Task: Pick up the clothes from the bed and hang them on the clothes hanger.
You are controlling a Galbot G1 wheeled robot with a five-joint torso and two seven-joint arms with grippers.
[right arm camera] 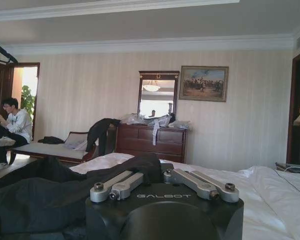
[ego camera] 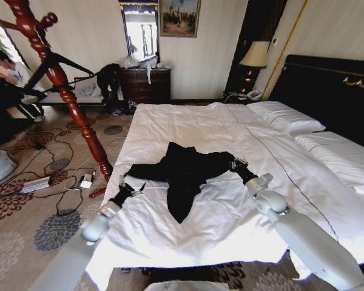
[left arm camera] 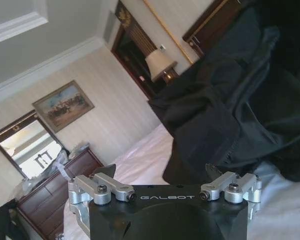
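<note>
Grippers at both sleeves of the coat

Left gripper moves just above the white duvet at one sleeve end of the black coat, fingers spread wide. Right gripper sits at the opposite sleeve; whether it grips the cloth cannot be told. Coat lies spread across the bed. Beyond the bed's left edge, the black clothes hanger hangs on a red wooden stand.

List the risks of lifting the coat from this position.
1. The left gripper and right gripper sit at the sleeve ends of the black coat; lifted there, the heavy body may sag or slip free.
2. The coat lies crumpled on the white duvet, so a finger might pinch bedding too.
3. The hanger on the wooden stand is off to the left, near floor cables.
</note>
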